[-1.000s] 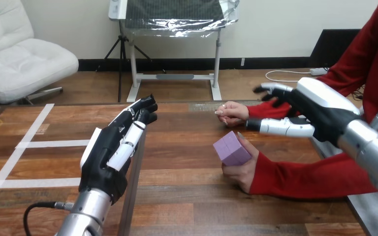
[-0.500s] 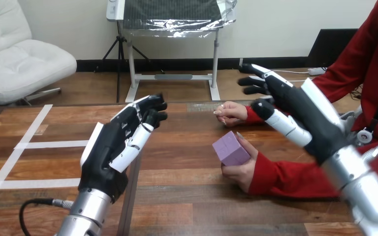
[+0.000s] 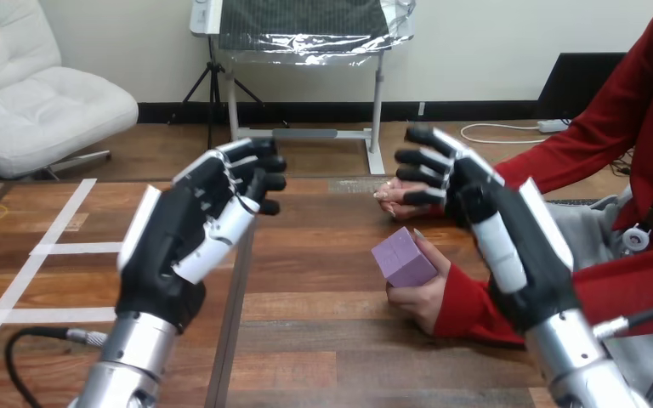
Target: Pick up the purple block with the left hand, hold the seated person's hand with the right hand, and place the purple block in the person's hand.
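Head view, quick status check: the block (image 3: 402, 257) is already sitting in the person's hand (image 3: 417, 299), right of the middle of the table (image 3: 306, 340). Their fingers are wrapped up around its right and near sides, and it's tipped on an edge rather than lying flat. Nothing robotic is touching it.

Left hand (image 3: 178, 242) is up over the left part of the table, well apart from the block. Its fingers are loosely bent and a bit apart, with nothing in them. Right hand (image 3: 519, 255) is raised on the right, just right of the block and above the person's sleeve, fingers spread wide and pointing to the left. It's got no grip on anything either, and I don't see it touching the person's hand or wrist. The person's other hand (image 3: 394, 195) rests on the table further back, partly behind the right hand's fingertips.

So my read: the pick-up and the placing look done, since the block is where the task wants it. The hold-the-hand part isn't happening in this shot, as the right hand is clear of the person. If anything's left, it's just both arms backing off to rest.
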{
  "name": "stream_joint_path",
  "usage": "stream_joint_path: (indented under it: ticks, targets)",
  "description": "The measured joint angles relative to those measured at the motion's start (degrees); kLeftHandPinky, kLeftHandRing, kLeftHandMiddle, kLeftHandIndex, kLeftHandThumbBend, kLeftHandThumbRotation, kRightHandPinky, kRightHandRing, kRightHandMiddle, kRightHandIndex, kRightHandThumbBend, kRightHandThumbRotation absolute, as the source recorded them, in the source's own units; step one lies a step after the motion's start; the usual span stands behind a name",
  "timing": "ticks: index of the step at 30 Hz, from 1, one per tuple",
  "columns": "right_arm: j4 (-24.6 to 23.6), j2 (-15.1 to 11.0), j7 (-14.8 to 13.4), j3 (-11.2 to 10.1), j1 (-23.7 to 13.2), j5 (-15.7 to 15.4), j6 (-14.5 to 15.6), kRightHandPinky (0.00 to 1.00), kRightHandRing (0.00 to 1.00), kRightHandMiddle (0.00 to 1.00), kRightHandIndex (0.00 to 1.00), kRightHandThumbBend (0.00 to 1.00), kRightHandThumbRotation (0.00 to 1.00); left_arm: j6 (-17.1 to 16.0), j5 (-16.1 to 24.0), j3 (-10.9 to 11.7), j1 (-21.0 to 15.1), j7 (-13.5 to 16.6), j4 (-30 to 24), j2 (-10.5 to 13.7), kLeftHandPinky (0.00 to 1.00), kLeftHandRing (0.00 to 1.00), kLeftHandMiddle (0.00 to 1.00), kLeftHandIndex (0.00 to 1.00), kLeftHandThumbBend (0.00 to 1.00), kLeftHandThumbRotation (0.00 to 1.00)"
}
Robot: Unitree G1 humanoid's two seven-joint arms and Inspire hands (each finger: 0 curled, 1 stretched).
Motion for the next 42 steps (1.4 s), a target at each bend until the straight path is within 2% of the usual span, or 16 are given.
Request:
stream_joint_path:
  ticks: [12,20,29,42]
  targets:
    - [-0.1,0.2,2.0,-0.2,3.2,2.2,-0.7,0.73,0.8,0.81,0.85,0.9,1.0,-1.0,-1.6,-0.1,0.0,-0.1,-1.5,0.5,0.41,0.66,0.7,0.68,0.4,0.48]
    - [-1.6,1.6,2.5,-0.7,4.8,4.8,-0.8,0.75,0.81,0.81,0.85,0.87,1.0,-1.0,-3.1,-0.4,0.4,-0.3,-1.5,0.0,0.47,0.69,0.71,0.67,0.31,0.48]
    - [-4.3,2.3,2.8,-1.0,6.6,5.5,-0.8,0.74,0.79,0.8,0.84,0.86,1.0,-1.4,-3.0,-0.6,1.4,0.1,-1.5,-1.1,0.52,0.71,0.71,0.67,0.29,0.49]
    - [-6.0,2.2,4.5,-1.3,7.0,6.5,-0.8,0.72,0.77,0.79,0.83,0.84,1.0,-3.1,-2.9,-0.6,1.8,0.5,-1.4,-1.8,0.43,0.67,0.68,0.64,0.22,0.47]
